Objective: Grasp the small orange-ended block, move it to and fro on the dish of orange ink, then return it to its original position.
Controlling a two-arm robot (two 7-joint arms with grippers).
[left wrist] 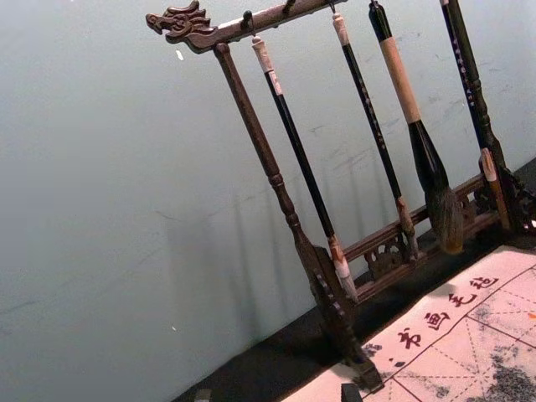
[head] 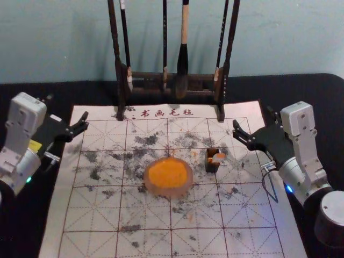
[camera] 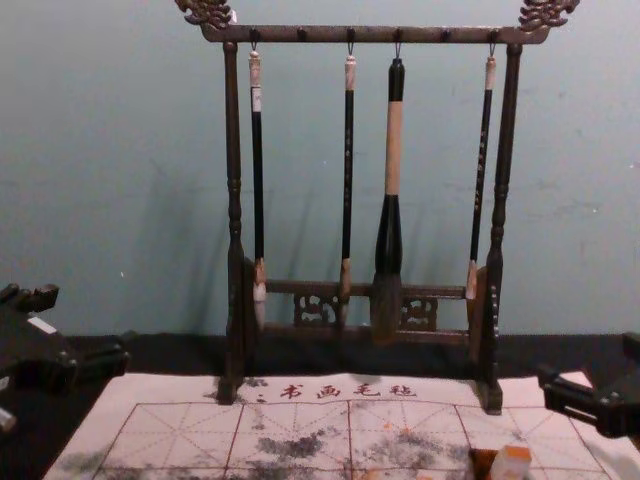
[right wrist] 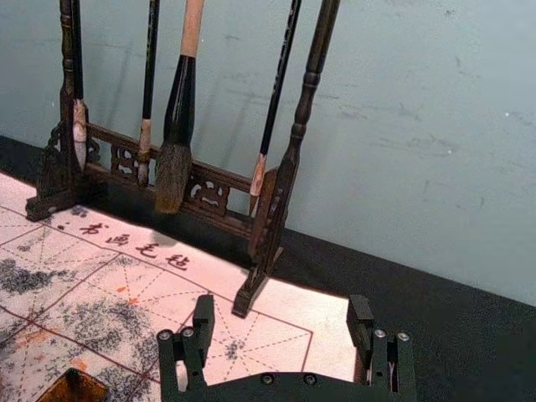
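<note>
A pale blue-green wall (head: 290, 37) rises behind the black counter (head: 258, 91), marked with faint scuffs and small light specks. The counter's far edge curves down at the right in the head view. Toward that edge stands a dark wooden rack (camera: 320, 34) with turned posts, low fretwork and carved ends on its top rail. Soft shadows lie on the wall left of the rack. A bluish-violet glow tints the near right part of the gridded mat (head: 145, 220).
</note>
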